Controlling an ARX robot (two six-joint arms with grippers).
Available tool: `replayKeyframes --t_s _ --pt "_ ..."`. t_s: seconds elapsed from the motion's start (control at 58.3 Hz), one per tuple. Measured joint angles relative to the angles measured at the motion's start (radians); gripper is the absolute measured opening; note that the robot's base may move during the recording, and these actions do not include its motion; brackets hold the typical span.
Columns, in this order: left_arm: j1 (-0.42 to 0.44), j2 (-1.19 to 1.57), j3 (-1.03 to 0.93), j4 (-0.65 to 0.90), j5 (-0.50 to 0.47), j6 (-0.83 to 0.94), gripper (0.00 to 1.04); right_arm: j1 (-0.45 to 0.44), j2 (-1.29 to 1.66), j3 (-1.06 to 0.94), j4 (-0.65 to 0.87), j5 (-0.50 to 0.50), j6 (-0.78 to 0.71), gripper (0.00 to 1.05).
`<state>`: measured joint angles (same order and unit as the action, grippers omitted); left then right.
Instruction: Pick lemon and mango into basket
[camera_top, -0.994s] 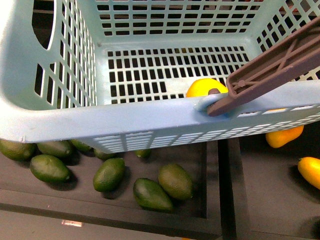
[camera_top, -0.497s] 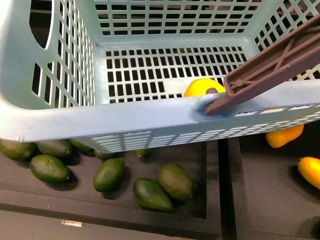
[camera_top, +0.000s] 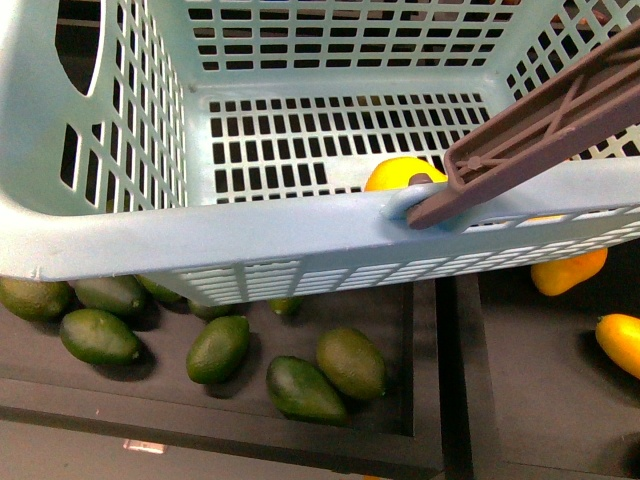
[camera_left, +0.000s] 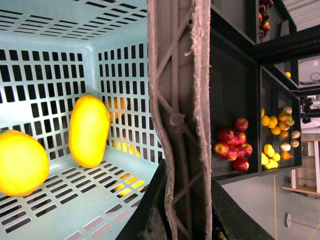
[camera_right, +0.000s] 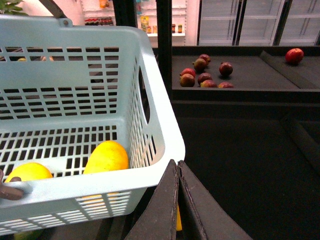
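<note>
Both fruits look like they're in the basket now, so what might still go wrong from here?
1. The left gripper seems to carry the basket by its handle; a swing might roll the mango and lemon around.
2. The basket hangs above the green fruits and yellow fruits; lowering it there may squash them.
3. The right gripper, shut, sits close to the basket's corner and may bump it.

Grocery shop, black produce bins (camera_right: 240, 75) of apples (camera_left: 232, 145), glass-door fridges (camera_right: 240, 22) behind
</note>
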<state>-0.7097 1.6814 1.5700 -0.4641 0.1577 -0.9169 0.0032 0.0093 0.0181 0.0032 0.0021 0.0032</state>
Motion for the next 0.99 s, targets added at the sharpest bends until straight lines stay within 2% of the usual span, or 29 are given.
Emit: replayKeyframes --t_s 0.48,0.994 --pt "0.0 0.0 0.0 0.0 0.0 0.0 0.08 0.0 -0.003 0.0 -0.002 0.0 -0.001 0.04" --pt "0.0 0.0 0.0 0.0 0.0 0.0 0.08 0.0 -0.003 0.0 -0.002 0.0 0.0 0.87"
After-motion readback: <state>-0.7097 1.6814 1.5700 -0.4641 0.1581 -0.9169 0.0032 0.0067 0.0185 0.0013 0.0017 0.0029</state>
